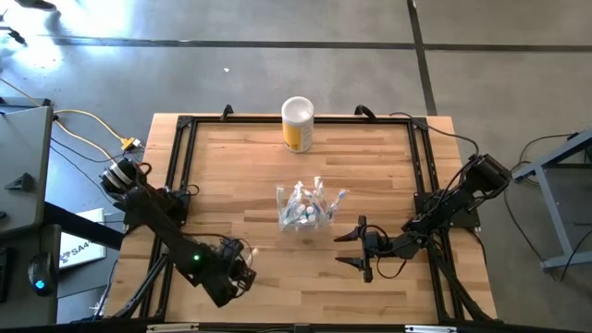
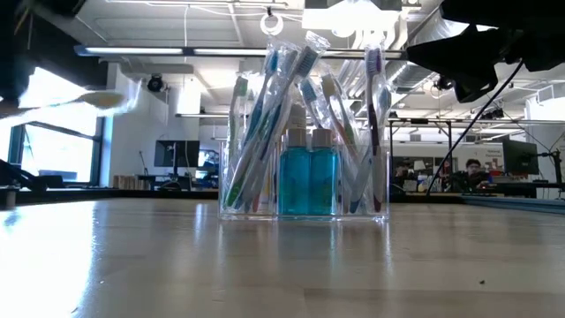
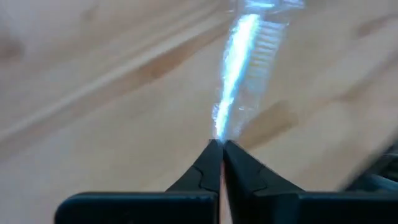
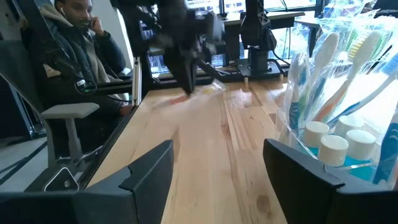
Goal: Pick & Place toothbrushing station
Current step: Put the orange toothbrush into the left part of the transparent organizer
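Toothbrushing station sits mid-table on the pale wood planks, just beside the right gripper, whose fingers stand apart and empty.
The low and right wrist views show its clear boxy holder, slanted translucent brushes and teal bottles; only the left wrist view shows the left gripper clenched on a wrapped toothbrush. A yellow canister stands at the far edge.
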Robot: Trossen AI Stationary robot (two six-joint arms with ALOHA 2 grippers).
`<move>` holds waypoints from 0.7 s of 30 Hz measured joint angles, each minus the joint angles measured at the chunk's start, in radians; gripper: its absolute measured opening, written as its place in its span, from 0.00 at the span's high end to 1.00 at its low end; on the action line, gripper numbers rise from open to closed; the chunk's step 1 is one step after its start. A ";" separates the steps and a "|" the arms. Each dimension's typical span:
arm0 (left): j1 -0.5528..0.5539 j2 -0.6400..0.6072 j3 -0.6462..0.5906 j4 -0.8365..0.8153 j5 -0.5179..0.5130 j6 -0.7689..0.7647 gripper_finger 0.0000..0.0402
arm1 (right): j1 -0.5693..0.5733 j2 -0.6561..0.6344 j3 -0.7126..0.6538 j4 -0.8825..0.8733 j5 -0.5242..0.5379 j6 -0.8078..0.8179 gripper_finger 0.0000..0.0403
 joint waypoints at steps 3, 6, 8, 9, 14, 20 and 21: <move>0.013 -0.029 0.099 -0.045 -0.109 0.121 0.99 | 0.000 0.000 0.000 0.000 0.000 0.000 0.40; 0.014 -0.042 0.210 -0.112 -0.240 0.313 0.99 | 0.000 0.000 0.000 -0.015 -0.001 0.024 0.40; 0.013 -0.039 0.281 -0.130 -0.343 0.476 0.99 | 0.000 0.000 0.000 -0.025 0.000 0.033 0.40; 0.012 -0.040 0.309 -0.134 -0.398 0.559 0.99 | 0.000 0.000 0.000 -0.028 -0.001 0.040 0.40; 0.014 -0.040 0.352 -0.101 -0.678 0.888 1.00 | 0.008 0.000 0.000 -0.029 0.000 0.052 0.40; 0.047 -0.041 0.305 -0.089 -0.992 0.930 1.00 | 0.023 0.000 0.000 -0.021 -0.001 0.052 0.40; 0.061 -0.040 0.291 -0.084 -0.990 0.918 1.00 | 0.023 0.000 0.000 -0.020 -0.001 0.052 0.40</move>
